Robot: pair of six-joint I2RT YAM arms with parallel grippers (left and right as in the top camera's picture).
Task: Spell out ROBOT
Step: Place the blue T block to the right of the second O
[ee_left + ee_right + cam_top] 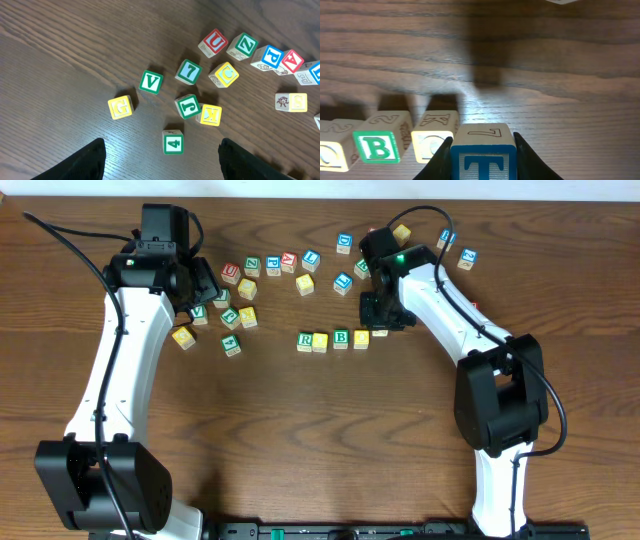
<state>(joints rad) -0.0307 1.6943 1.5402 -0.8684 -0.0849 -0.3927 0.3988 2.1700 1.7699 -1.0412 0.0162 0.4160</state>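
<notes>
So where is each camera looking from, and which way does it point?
Overhead: above the table, looking straight down; the left arm and right arm both show.
Left wrist: on the left arm, looking down at scattered blocks like the green 4 block; the left fingers, open, show at the bottom.
Right wrist: low over the wood, facing down, with the row off to the left; the right fingers clamp the T block.
Shared: right wrist sees the green B block, and overhead sees it too.

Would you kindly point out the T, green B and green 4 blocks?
T block (482,164): right wrist view, its blue-framed front face.
green B block (376,146): right wrist view, its lettered face.
green 4 block (173,142): left wrist view, its top face.
</notes>
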